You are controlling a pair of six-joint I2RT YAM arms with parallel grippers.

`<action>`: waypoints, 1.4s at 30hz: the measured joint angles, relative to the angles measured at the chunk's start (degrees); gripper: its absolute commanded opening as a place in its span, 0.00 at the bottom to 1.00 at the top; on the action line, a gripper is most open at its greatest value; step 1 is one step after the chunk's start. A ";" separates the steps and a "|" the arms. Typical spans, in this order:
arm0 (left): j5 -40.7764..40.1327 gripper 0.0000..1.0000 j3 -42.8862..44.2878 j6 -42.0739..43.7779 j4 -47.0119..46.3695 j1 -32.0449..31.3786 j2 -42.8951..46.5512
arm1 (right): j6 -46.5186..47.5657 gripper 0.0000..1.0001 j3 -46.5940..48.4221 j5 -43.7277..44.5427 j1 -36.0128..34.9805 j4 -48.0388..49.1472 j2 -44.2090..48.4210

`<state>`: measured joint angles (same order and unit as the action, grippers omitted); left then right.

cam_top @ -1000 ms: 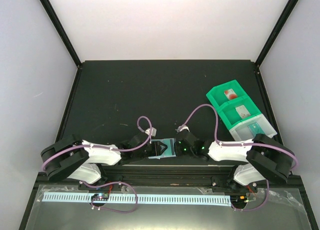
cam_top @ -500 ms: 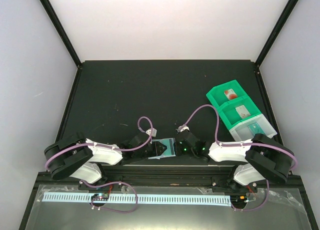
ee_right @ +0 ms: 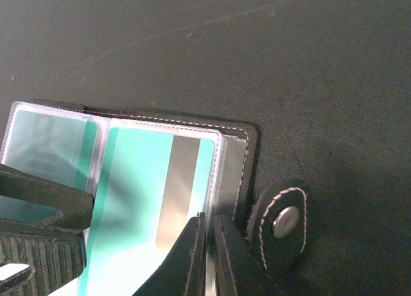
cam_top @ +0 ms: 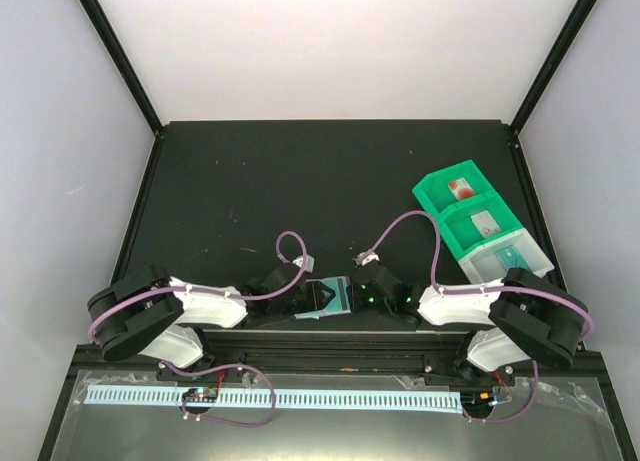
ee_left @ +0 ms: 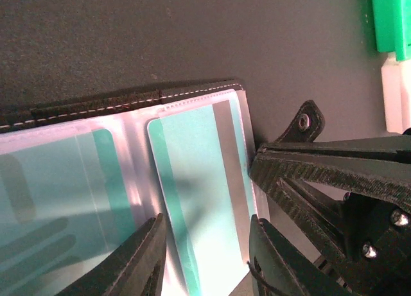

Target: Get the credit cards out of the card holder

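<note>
No lettering or number is legible on the credit cards (ee_left: 192,180) or card holder (ee_left: 96,108).

My left arm (cam_top: 205,309) now sits a touch further in toward the middle than a second ago, its dark elbow shifted right and slightly up. With it, the left claw (cam_top: 312,299) is pushed a little closer over the open card holder (cam_top: 340,299). The right arm (cam_top: 460,303) sinks a shade toward the near edge, and the top of its purple cable (cam_top: 405,217) loop dips with it.
</note>
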<state>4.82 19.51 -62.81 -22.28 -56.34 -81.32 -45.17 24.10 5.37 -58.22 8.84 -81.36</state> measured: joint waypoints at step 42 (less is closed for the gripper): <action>1.27 0.02 -0.92 -5.22 1.20 1.90 2.25 | -1.75 0.06 -3.06 -0.28 0.13 4.92 0.68</action>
<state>6.09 18.59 -68.03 -21.08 -54.43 -79.07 -46.92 21.04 5.08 -58.08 13.76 -80.68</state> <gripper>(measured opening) 0.018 0.069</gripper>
